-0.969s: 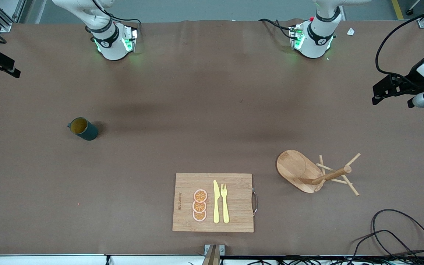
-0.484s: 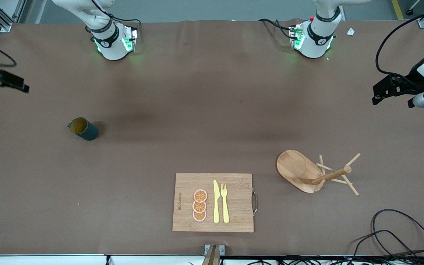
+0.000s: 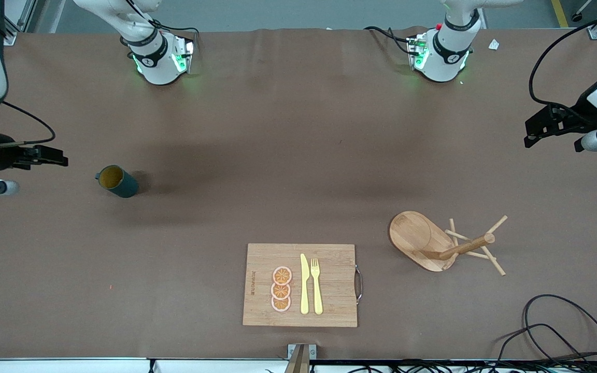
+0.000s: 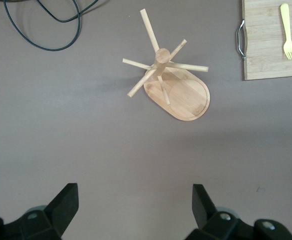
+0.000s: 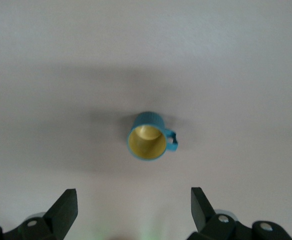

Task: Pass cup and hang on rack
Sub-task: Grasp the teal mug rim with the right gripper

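The dark teal cup [image 3: 117,182] stands upright on the brown table toward the right arm's end, with its yellowish inside showing and its handle pointing to that end. In the right wrist view the cup [image 5: 148,136] lies ahead of the fingers, apart from them. My right gripper [image 3: 54,155] [image 5: 133,209] is open and empty, in the air beside the cup. The bamboo rack [image 3: 436,242] [image 4: 172,82] stands toward the left arm's end. My left gripper [image 3: 536,132] [image 4: 134,206] is open and empty, and waits high over the table's end.
A rectangular wooden cutting board [image 3: 329,285] [image 4: 266,55] lies near the front edge, carrying orange slices [image 3: 281,289], a yellow knife [image 3: 304,284] and a yellow fork [image 3: 316,285]. Black cables [image 3: 563,331] loop at the near corner by the left arm's end.
My right arm has swung in from the table's end toward the cup, its gripper now much closer beside it. The cup, the rack and the left arm have not moved.
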### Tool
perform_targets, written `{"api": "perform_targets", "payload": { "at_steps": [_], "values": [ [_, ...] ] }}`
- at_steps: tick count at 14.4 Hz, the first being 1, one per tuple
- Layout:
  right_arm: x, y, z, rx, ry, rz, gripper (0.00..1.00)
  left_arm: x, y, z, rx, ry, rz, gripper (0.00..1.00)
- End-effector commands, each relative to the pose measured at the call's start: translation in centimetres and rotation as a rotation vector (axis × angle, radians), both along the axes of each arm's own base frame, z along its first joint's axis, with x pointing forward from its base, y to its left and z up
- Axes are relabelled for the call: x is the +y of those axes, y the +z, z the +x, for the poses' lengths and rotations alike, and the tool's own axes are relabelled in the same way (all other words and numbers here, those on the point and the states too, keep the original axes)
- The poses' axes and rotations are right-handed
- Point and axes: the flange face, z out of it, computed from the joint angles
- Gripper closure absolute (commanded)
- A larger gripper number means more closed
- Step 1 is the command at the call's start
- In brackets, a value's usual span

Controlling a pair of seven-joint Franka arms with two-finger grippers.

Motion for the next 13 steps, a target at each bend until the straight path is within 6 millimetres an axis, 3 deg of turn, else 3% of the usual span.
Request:
{"api": "perform_targets", "payload": {
  "at_steps": [1, 7, 10, 13],
  "values": [
    [-1.5, -4.6, -2.0, -0.026, 0.105, 0.047, 0.00, 0.1, 0.5, 0.0, -0.012, -0.016, 0.019, 0.00],
    [-1.6, -16.9, -4.7, -0.162, 0.375, 0.041, 0.00, -0.4, 0.5, -0.1, -0.012, -0.026, 0.017, 0.00],
    [-1.9, -20.7, -5.2, -0.139, 0.435, 0.054, 0.00, -0.1, 0.5, 0.0, -0.011, -0.020, 0.017, 0.00],
    [-2.5, -23.1, -5.8, -0.133, 0.461, 0.058, 0.02, 0.1, 0.4, 0.0, -0.010, -0.017, 0.018, 0.00]
  ]
}}
